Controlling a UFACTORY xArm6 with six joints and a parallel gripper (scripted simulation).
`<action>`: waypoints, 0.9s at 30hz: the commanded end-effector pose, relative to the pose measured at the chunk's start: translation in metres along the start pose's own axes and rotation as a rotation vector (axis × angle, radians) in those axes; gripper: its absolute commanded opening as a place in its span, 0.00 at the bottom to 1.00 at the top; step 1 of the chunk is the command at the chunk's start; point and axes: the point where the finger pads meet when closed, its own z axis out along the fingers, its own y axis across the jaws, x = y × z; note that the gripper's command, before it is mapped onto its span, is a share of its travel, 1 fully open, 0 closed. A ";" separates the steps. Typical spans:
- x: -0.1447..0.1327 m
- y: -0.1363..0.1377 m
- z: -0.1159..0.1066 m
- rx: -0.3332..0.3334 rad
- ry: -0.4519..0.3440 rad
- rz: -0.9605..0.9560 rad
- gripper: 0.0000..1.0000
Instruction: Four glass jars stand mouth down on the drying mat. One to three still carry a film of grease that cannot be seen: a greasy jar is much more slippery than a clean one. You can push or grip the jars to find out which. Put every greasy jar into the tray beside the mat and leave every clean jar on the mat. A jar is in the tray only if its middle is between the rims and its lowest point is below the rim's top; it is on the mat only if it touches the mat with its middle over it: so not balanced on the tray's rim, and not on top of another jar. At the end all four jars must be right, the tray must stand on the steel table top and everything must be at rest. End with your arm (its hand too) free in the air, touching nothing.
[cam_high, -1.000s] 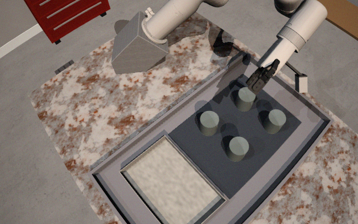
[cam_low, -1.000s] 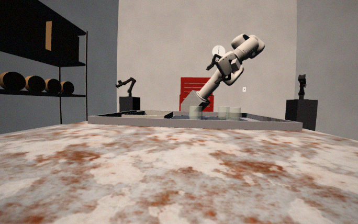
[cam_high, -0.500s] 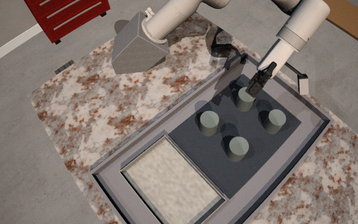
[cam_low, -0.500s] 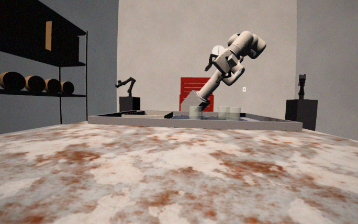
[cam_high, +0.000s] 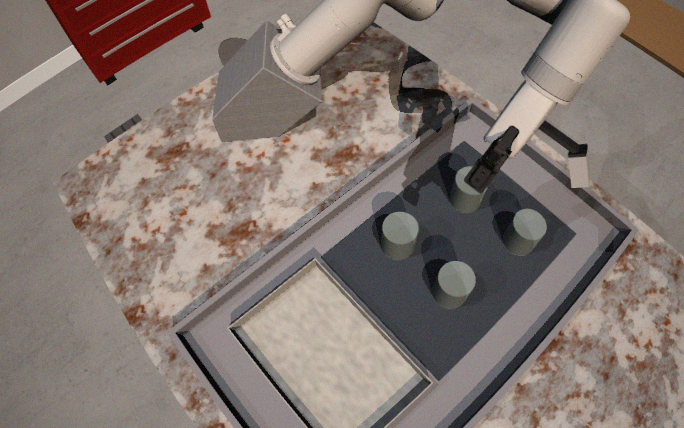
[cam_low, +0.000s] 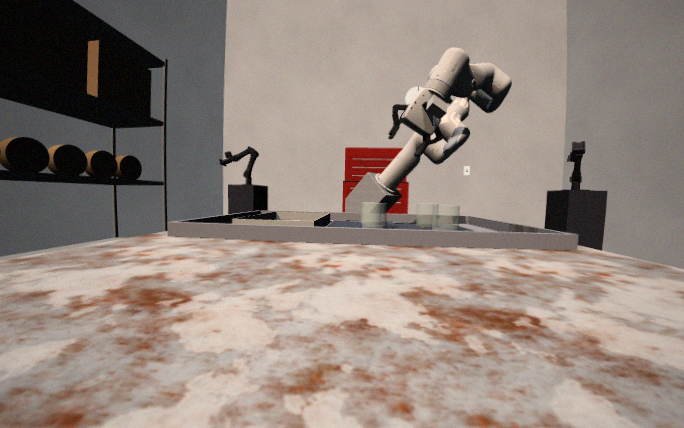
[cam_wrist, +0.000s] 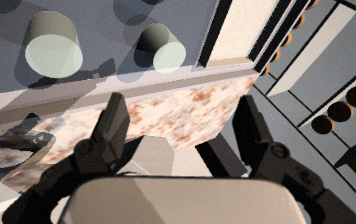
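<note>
Four jars up, grease unknown, gripper high and empty

Starting at eight o'clock from the mat's middle in the overhead view: the tray (cam_high: 332, 348) (cam_low: 282, 222) (cam_wrist: 240, 30), with no jar in it, pale floor showing, hard beside the mat (cam_high: 403, 317) (cam_low: 343, 223) (cam_wrist: 100, 45). All four jars are on that mat, mouth down, standing apart.

Moving right, the first jar (cam_high: 400, 229) (cam_wrist: 169, 56) sits between nine and ten o'clock. Then the six o'clock jar (cam_high: 456, 280) (cam_low: 373, 215), and nothing to the eye says greasy or clean!

Up at twelve, here's the twelve o'clock jar (cam_high: 466, 199) (cam_low: 427, 215) (cam_wrist: 54, 55), partly covered from above by the gripper (cam_high: 474, 180) (cam_low: 406, 143) (cam_wrist: 181, 107). Fingers spread wide, nothing between them, well up in the air, and the hand leans rather than pointing straight down.

I reckon this is the approach to a first test. Square the wrist to vertical, centre over one jar, then drop with a finger either side. Squeeze lightly, lift a touch, watch for slip; or nudge low down and slowly, as a high shove could tip it.

Furthest right, near three o'clock, the last jar (cam_high: 528, 227) (cam_low: 448, 217). Same gentle test there, please, and keep those open fingers off its neighbours!

We have tipped our gripper (cam_high: 477, 180) (cam_low: 406, 145) (cam_wrist: 181, 107) so its fingers slant more steeply downward, and from the top they now overlap more of the jar (cam_high: 466, 198) beyond the jaws. Behind the jaws, we have raised the arm's upper bend (cam_low: 451, 68), and the arm now hides part of the pale disc (cam_low: 413, 94) next to them.
</note>
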 end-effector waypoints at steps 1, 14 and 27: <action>0.000 0.001 0.000 0.041 0.007 0.009 1.00; 0.004 0.004 0.002 0.265 0.059 0.105 1.00; 0.005 0.006 0.004 0.389 0.084 0.153 1.00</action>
